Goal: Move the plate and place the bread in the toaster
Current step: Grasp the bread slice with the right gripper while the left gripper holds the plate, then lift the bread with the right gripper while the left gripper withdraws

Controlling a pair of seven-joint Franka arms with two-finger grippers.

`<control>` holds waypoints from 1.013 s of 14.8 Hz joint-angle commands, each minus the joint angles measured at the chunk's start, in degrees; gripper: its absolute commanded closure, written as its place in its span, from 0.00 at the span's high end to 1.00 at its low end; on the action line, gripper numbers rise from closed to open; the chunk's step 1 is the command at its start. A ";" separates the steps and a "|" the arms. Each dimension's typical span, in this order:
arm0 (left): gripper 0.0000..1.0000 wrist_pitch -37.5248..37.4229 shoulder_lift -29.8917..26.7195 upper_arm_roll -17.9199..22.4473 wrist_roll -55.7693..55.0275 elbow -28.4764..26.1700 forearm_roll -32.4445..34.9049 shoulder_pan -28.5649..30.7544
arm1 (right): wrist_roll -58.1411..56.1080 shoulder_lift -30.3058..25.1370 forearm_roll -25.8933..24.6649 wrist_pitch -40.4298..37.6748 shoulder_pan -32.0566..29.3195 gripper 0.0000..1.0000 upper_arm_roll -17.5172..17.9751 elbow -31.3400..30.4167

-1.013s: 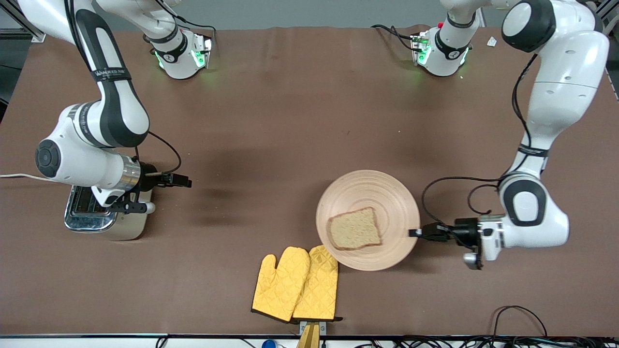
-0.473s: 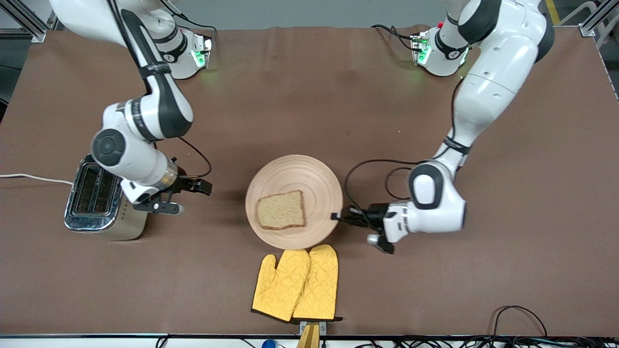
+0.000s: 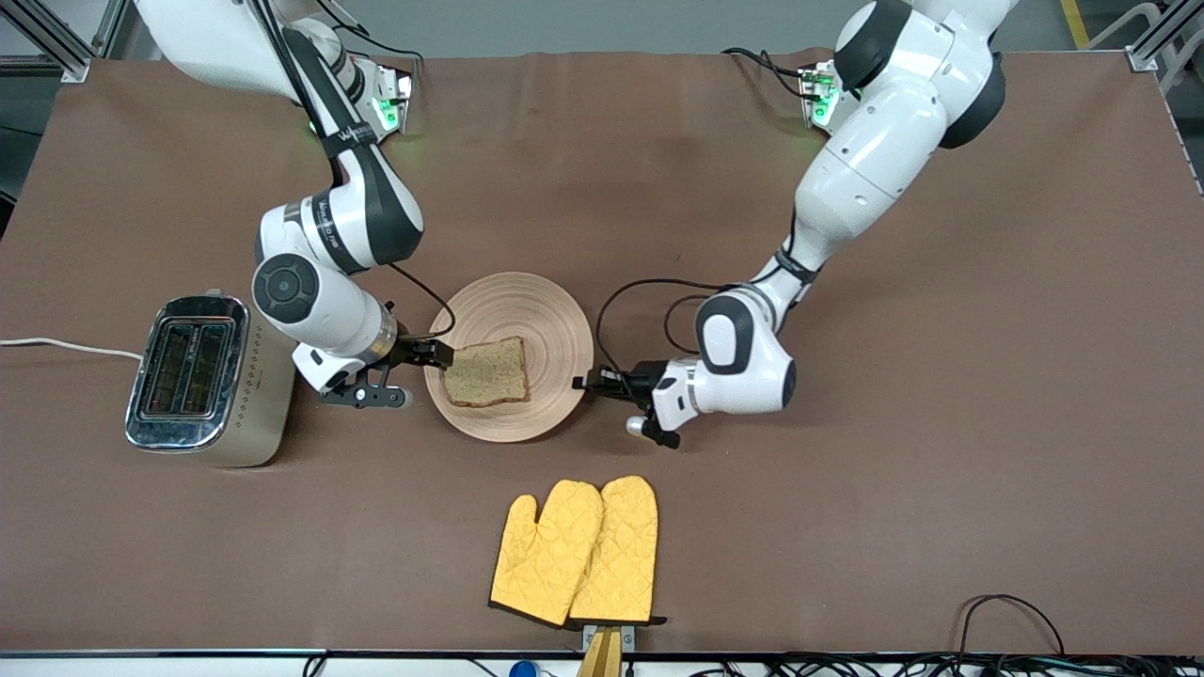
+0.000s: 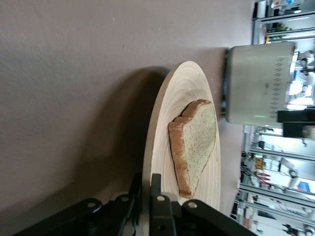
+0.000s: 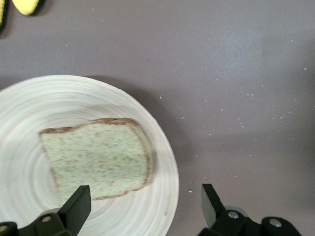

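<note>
The tan wooden plate (image 3: 527, 315) lies mid-table with the brown bread slice (image 3: 486, 372) on it. My left gripper (image 3: 585, 381) is shut on the plate's rim, on the side toward the left arm's end; the left wrist view shows the jaws (image 4: 147, 189) pinching the rim, with the plate (image 4: 167, 113), bread (image 4: 194, 142) and toaster (image 4: 258, 83) ahead. My right gripper (image 3: 440, 355) is open over the plate's edge toward the toaster, beside the bread. In the right wrist view its fingertips (image 5: 145, 196) straddle the plate (image 5: 59, 98) edge, with the bread (image 5: 98, 157) close by. The cream toaster (image 3: 202, 376) stands toward the right arm's end.
A pair of yellow oven mitts (image 3: 576, 550) lies nearer the front camera than the plate, and a tip shows in the right wrist view (image 5: 27, 6). The toaster's white cord (image 3: 56, 346) runs off the table's end. Cables (image 3: 1011, 616) lie at the near edge.
My left gripper moved the plate with the bread toward the right arm's end and farther from the front camera. My right gripper moved from over the toaster to the plate's edge.
</note>
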 commanded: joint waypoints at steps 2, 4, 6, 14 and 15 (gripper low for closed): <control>0.04 0.90 0.89 -0.26 0.56 1.36 -2.52 -1.27 | 0.52 2.18 -1.67 1.13 1.91 0.97 -0.25 -1.47; 0.06 0.98 1.07 -0.26 0.99 1.36 -5.06 -2.68 | 0.43 2.27 -2.20 2.09 2.44 0.96 -0.25 -2.43; 0.11 2.47 0.98 -0.17 1.43 1.27 -7.70 -3.91 | 0.25 2.27 -7.01 5.25 2.62 0.95 -0.17 -4.71; 1.00 9.25 -5.77 2.10 -5.41 0.83 -6.57 -1.29 | -3.44 2.19 -10.99 8.25 2.53 0.73 -0.25 -7.09; 1.00 9.07 -6.74 2.11 -5.77 0.48 -5.70 0.29 | -3.35 2.19 -10.99 8.34 2.44 0.69 -0.25 -7.27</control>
